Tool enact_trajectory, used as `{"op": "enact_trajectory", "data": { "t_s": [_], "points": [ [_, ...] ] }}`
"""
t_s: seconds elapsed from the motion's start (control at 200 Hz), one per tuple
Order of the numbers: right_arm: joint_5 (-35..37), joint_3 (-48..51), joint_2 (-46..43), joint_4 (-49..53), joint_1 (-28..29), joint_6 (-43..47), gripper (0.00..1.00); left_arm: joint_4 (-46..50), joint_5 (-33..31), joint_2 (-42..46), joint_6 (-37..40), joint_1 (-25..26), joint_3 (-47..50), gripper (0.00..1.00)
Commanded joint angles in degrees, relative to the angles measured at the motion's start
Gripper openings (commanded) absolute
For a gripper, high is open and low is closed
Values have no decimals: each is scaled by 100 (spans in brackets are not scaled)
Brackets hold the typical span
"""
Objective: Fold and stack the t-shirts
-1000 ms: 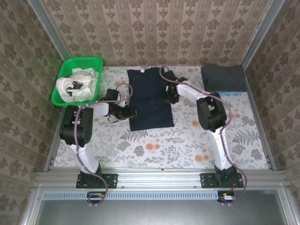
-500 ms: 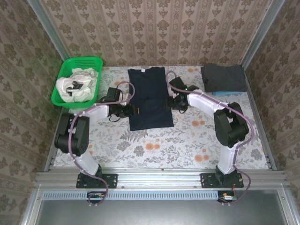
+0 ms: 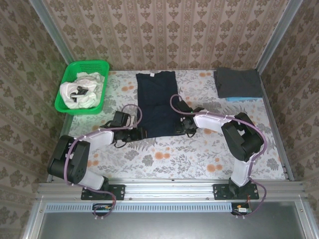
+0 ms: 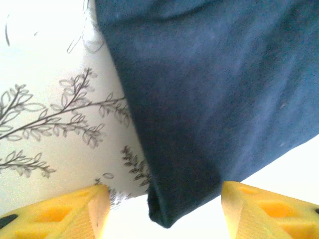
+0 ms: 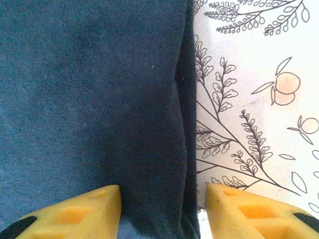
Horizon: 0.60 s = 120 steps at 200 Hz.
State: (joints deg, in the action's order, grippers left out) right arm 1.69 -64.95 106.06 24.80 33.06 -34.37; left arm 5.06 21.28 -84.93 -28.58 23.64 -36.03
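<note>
A dark navy t-shirt (image 3: 157, 99) lies flat mid-table, folded into a long strip with its collar at the far end. My left gripper (image 3: 142, 133) sits at its near left corner. In the left wrist view the left gripper (image 4: 163, 199) is open, its yellow fingers (image 4: 60, 214) straddling the shirt's corner (image 4: 169, 199). My right gripper (image 3: 182, 127) is at the near right corner. The right gripper (image 5: 159, 191) is open in its wrist view, with the shirt's folded right edge (image 5: 182, 149) between the fingers. A folded dark grey t-shirt (image 3: 238, 82) rests on a light blue one (image 3: 243, 99) at the back right.
A green lattice basket (image 3: 94, 65) at the back left holds crumpled white t-shirts with black marks (image 3: 79, 93). The floral tablecloth (image 3: 199, 154) is bare in front of the navy shirt. Metal frame rails run along the table's sides and near edge.
Both grippers slid along the navy shirt's sides from its middle toward the near corners. The left jaws opened wider.
</note>
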Motion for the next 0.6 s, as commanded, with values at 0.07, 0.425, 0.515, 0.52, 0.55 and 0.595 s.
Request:
{"op": "enact_trajectory", "data": {
  "t_s": [0.07, 0.425, 0.515, 0.52, 0.55, 0.595],
  "points": [
    [-240, 200, 83, -298, 78, -240, 43, -586, 197, -268, -297, 204, 13, 55],
    [-315, 588, -222, -504, 79, -404, 14, -1112, 389, -245, -520, 211, 294, 14],
    [-351, 711, -374, -507, 88, -430, 6, -1101, 434, -76, -588, 334, 422, 6],
    [-348, 720, -388, -505, 87, -430, 5, -1098, 436, -48, -592, 334, 431, 6],
    [-349, 772, -471, -496, 104, -440, 2, -1074, 439, 38, -605, 398, 492, 5],
    [-355, 860, -620, -490, 134, -448, 0, -960, 384, 232, -612, 439, 579, 2]
  ]
}}
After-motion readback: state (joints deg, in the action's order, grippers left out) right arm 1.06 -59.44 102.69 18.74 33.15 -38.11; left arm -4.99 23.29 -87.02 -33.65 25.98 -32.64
